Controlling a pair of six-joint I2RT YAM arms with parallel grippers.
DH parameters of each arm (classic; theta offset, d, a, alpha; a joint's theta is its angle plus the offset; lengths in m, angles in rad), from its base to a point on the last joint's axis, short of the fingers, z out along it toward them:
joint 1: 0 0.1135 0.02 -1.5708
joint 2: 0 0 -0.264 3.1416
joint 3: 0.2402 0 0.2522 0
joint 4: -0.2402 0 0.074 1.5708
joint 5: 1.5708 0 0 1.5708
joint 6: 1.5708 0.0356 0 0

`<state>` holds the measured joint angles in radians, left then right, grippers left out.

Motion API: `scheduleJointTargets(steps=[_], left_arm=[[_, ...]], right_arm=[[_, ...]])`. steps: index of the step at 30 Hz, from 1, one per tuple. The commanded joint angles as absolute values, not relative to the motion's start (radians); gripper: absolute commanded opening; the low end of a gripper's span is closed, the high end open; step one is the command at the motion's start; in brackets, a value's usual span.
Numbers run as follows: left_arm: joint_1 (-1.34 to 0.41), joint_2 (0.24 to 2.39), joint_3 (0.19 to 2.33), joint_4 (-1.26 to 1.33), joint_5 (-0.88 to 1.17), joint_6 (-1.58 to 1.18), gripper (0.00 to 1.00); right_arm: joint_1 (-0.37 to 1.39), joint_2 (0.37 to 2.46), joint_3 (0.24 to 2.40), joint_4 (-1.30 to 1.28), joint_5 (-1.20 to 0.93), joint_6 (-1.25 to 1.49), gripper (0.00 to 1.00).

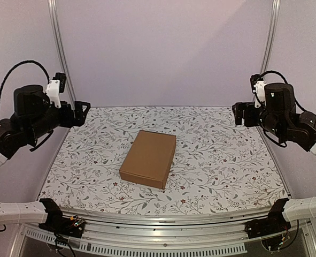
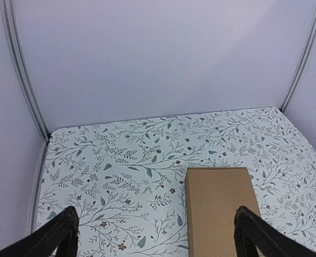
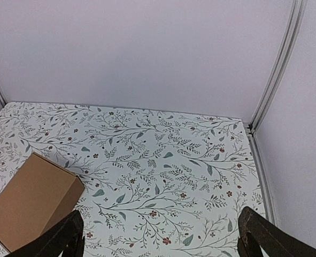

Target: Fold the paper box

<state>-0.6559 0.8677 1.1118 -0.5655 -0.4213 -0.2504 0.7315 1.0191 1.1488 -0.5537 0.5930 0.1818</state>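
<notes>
The paper box [image 1: 148,158] is a closed, shallow brown cardboard box lying flat near the middle of the floral table, turned slightly askew. It also shows low in the left wrist view as the paper box [image 2: 218,206] and at the lower left of the right wrist view as the paper box [image 3: 32,197]. My left gripper [image 1: 83,113] hangs raised at the table's left edge, open and holding nothing; in its own view the left gripper [image 2: 156,231] spreads wide over the cloth. My right gripper [image 1: 240,113] hangs raised at the right edge, likewise open; the right gripper [image 3: 160,235] is well clear of the box.
A floral-patterned cloth [image 1: 216,155] covers the table. Plain walls and metal frame posts [image 1: 61,53] enclose the back and sides. A metal rail [image 1: 163,225] runs along the near edge between the arm bases.
</notes>
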Motion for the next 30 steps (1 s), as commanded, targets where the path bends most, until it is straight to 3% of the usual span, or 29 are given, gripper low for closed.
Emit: scheduleJointTargets(steps=[1, 10, 22, 30], left_arm=[[-0.644, 0.821, 1.114, -0.596, -0.304, -0.132, 0.99], [-0.644, 0.706, 0.887, -0.451, -0.220, -0.057, 1.00], [-0.639, 0.712, 0.893, -0.477, -0.254, -0.062, 1.00], [-0.559, 0.746, 0.899, -0.468, -0.169, -0.086, 0.99]], right_arm=[[0.727, 0.983, 1.161, -0.645, 0.682, 0.108, 0.99], [0.727, 0.932, 1.079, -0.577, 0.756, 0.048, 0.99], [0.727, 1.001, 1.050, -0.555, 0.802, 0.025, 0.99], [0.727, 0.989, 1.043, -0.548, 0.811, 0.016, 0.99]])
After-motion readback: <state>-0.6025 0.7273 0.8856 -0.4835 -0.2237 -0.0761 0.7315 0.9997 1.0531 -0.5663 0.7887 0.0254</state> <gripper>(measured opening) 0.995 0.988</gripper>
